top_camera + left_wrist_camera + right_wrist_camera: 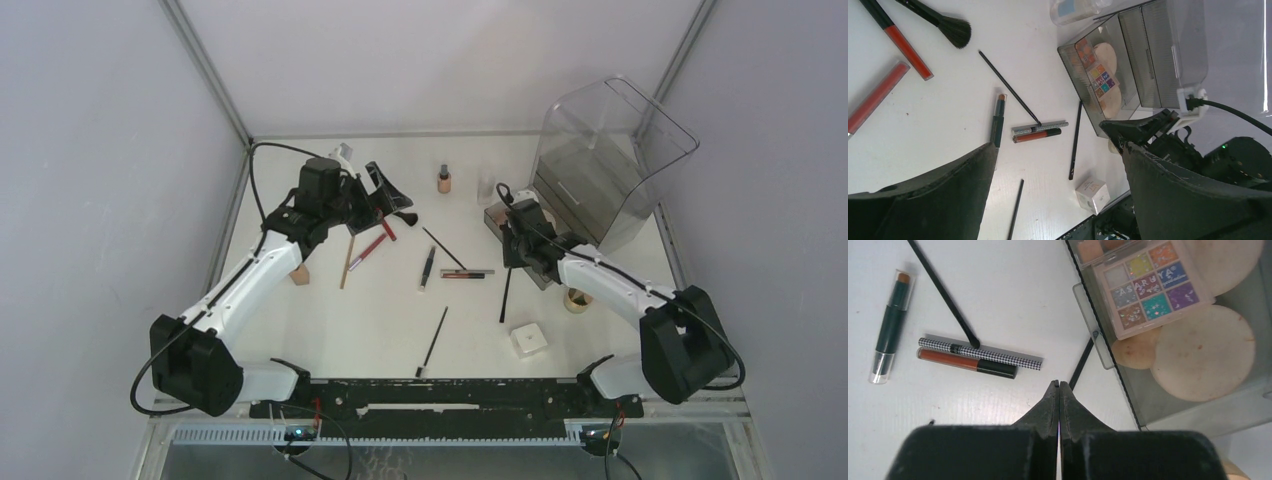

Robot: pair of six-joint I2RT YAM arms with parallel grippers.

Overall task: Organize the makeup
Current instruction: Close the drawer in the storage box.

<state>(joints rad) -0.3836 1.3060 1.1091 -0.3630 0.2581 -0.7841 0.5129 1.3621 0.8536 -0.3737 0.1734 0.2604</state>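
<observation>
Between picks: your right gripper [1058, 386], pressed together and empty, must part for the thin brush [1082, 365] at one o'clock, while your left gripper [390, 198] gapes.

Right gripper [1059, 386], jaws together. Bare table [973, 405] to my left, room to pass. Drawer [1173, 412] wall close on my right. Thin black brush [1082, 366] just ahead, checkered pencil [998, 356] beyond.

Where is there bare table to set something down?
Biggest bare patch: front left, between the left arm, the tan stick and the front brush. A smaller one lies between that brush and the white box. Crowded: centre, around the checkered pencil, and the red lipsticks.
</observation>
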